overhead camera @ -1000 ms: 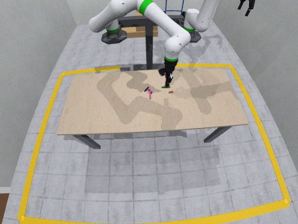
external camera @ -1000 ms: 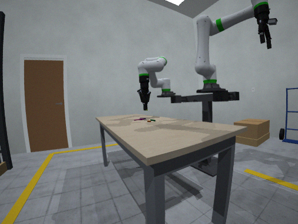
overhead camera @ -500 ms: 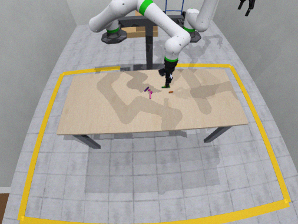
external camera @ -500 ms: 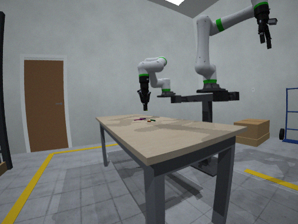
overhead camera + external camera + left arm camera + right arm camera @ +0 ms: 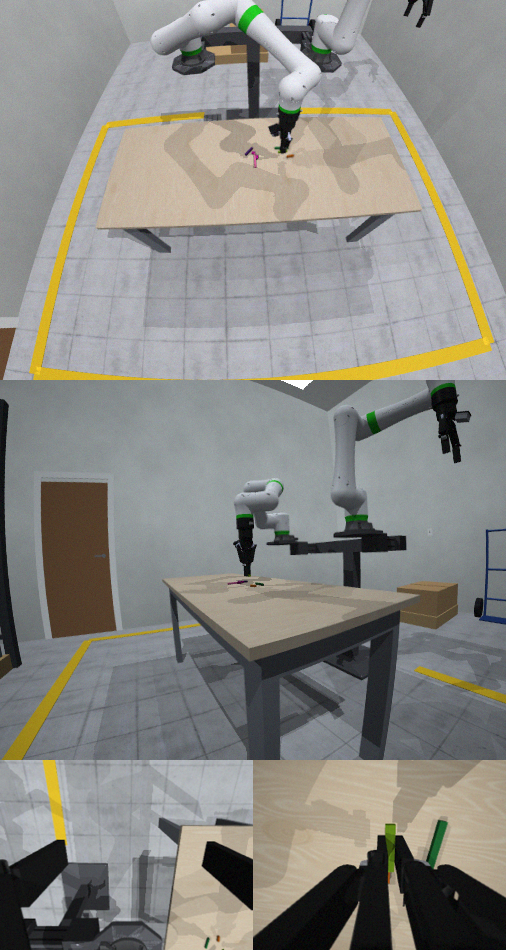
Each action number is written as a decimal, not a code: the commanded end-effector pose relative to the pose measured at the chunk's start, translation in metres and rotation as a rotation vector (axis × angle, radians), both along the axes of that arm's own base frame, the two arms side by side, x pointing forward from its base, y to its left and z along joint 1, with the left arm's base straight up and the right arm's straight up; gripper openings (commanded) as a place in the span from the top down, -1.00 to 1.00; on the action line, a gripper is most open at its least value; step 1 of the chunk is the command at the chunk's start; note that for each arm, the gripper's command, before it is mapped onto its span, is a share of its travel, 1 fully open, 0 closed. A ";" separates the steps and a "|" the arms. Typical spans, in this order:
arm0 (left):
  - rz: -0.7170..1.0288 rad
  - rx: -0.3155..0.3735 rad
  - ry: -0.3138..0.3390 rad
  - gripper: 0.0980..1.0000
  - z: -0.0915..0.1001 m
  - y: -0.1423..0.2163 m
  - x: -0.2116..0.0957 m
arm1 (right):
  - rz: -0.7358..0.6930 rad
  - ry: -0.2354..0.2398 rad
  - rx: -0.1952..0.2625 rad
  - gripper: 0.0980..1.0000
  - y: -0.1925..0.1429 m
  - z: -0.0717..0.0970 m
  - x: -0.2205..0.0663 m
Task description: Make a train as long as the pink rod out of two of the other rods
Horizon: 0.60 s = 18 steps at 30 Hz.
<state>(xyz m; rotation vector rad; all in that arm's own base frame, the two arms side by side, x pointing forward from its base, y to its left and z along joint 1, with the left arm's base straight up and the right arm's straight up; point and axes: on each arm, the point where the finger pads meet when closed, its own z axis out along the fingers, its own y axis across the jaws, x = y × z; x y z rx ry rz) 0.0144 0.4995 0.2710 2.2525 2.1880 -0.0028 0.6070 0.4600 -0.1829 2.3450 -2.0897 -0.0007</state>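
Note:
My right gripper [image 5: 284,151] [image 5: 247,574] [image 5: 389,847] is shut on the lime rod [image 5: 390,829], low over the table. In the right wrist view the orange rod [image 5: 389,879] [image 5: 290,156] [image 5: 253,585] [image 5: 218,938] shows just past the lime rod's lower end, partly hidden by a finger; the gap and height between them cannot be told. The green rod [image 5: 437,842] [image 5: 277,148] [image 5: 206,942] lies to their right there. The pink rod [image 5: 255,161] lies to the gripper's left in the top view. My left gripper [image 5: 451,456] [image 5: 135,853] is open and empty, high beyond the table.
The purple rod [image 5: 249,151] lies near the pink rod's far end. Two small magenta rods lie by that end, one at its tip and one beside it. All loose rods lie on the wooden table [image 5: 150,200] [image 5: 280,620]. The left arm stands clear of the table.

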 end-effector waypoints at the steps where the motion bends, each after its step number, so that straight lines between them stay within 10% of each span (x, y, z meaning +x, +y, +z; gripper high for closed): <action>1: 0.000 0.002 0.000 -1.00 0.001 0.000 0.000 | 0.000 -0.003 0.001 0.94 0.001 -0.009 0.001; 18: 0.000 0.002 0.000 -1.00 0.001 0.000 0.000 | 0.000 -0.003 0.001 0.94 0.001 -0.038 0.002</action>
